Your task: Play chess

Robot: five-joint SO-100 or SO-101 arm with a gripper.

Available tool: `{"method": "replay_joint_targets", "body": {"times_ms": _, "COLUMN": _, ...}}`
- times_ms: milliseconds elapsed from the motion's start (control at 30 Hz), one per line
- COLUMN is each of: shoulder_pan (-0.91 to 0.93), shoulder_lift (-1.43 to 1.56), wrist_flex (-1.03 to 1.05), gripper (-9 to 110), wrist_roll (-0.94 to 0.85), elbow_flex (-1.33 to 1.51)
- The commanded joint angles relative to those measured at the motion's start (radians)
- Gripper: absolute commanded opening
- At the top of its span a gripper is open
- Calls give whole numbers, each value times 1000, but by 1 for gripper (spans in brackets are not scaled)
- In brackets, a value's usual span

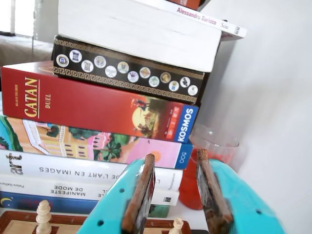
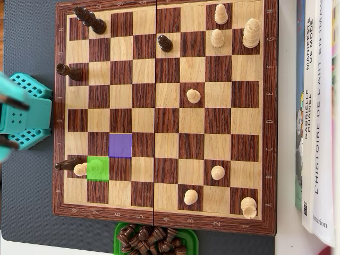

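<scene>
Overhead, the chessboard [image 2: 164,114] carries eight light pieces [image 2: 194,96] and four dark pieces [image 2: 165,43]. Only the wrist view shows the hand [image 1: 174,158] open and empty, facing stacked books [image 1: 97,105].

The red box [image 1: 97,105] reads "CATAN DUEL" and "KOSMOS".

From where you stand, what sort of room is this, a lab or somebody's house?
Most likely a home, on a table used for hobbies: a chessboard mid-game, a stack of art books and board games such as Catan Duel, and a green tray of captured dark pieces.
</scene>
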Motion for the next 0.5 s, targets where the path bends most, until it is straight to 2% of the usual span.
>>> {"method": "replay_joint_targets", "body": {"times_ms": 0, "shoulder_pan": -29, "shoulder_lift": 9, "wrist_flex": -80, "gripper": 14, "wrist_roll": 8, "elbow_flex": -2}}
{"method": "replay_joint_targets", "body": {"times_ms": 467, "shoulder_pan": -35, "shoulder_lift": 9, "wrist_flex": -723, "gripper": 14, "wrist_roll": 8, "elbow_flex": 175}}
